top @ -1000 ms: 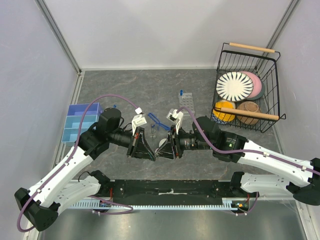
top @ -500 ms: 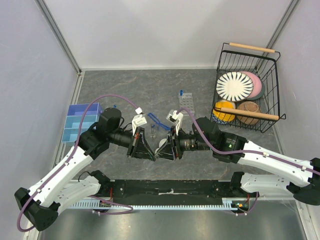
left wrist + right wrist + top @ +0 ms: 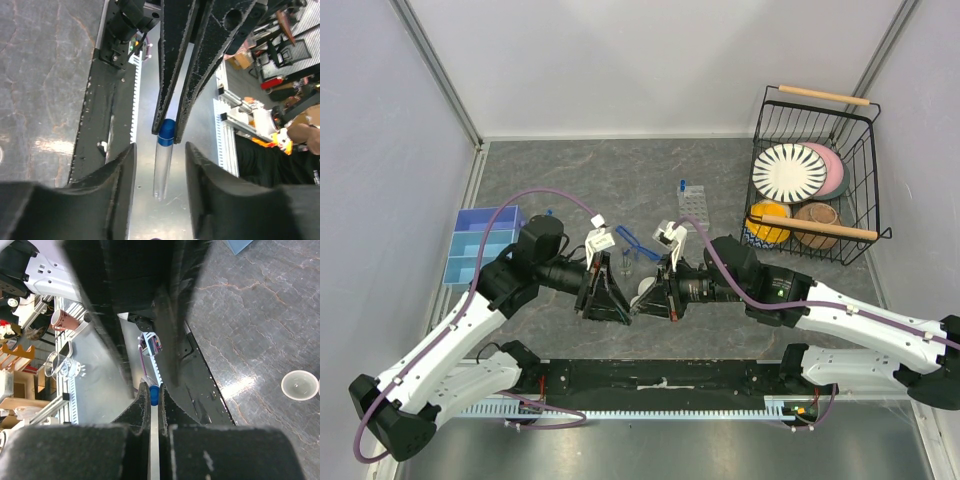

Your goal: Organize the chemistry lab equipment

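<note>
On the near side of the clear plastic tube rack (image 3: 691, 200), a little to its left and toward the arm bases, the two arms meet tip to tip above the grey bench (image 3: 570, 170). The right gripper (image 3: 153, 387) is clamped narrow on the blue cap (image 3: 166, 129) of a small clear tube (image 3: 162, 167). In the left wrist view, the tube's clear body sticks out from those pinched fingertips, held clear of the bench. The left gripper (image 3: 160, 150) is spread wide, with one finger on each side of the tube's body and a gap showing on both sides, so it does not hold the tube. A blue plastic tool lies on the bench to the left of the rack and nearer the arms, just beyond the meeting grippers. A small white round dish (image 3: 300, 385) sits open side up on the bench, also on the rack's near side and close to the grippers. Just to the right of the rack stands a black wire basket (image 3: 860, 190) with plates and bowls in it. Well to the left of the rack, at the bench's edge, is a blue compartment tray (image 3: 475, 250).
</note>
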`<state>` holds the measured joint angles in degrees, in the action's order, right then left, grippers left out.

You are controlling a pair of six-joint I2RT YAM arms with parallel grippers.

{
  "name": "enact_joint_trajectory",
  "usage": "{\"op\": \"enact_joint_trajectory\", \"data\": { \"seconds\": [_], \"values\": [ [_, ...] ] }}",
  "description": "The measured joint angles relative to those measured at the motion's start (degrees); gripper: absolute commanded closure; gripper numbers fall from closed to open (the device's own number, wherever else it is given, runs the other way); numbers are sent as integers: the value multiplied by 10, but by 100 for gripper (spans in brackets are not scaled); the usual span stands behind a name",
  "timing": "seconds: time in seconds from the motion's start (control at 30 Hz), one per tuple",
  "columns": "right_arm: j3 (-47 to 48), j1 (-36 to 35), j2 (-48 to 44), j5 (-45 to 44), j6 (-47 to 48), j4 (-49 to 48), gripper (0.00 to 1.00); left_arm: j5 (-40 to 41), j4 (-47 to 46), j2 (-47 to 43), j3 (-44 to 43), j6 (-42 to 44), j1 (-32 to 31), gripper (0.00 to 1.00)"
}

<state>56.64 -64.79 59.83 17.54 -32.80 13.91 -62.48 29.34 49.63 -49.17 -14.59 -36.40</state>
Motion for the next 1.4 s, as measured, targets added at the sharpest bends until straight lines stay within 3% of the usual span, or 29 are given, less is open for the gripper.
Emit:
{"op": "enact_joint_trajectory", "data": {
  "seconds": [0.33, 0.57, 0.87, 1.17, 1.4],
  "values": [
    [28, -6, 1, -81, 30, 59, 100, 110, 32, 2, -30, -7, 0, 0],
    [131, 5, 14, -263, 89, 145, 100, 237, 74, -8, -48, -6, 0, 0],
    [176, 160, 124, -465, 139, 169, 100, 335, 83, -9, -37, -3, 0, 0],
    [204, 300, 308, -447, 163, 139, 100, 396, 75, -17, 7, 9, 0, 0],
    [304, 325, 433, -409, 179, 118, 100, 416, 69, -35, 29, 13, 0, 0]
  ]
}}
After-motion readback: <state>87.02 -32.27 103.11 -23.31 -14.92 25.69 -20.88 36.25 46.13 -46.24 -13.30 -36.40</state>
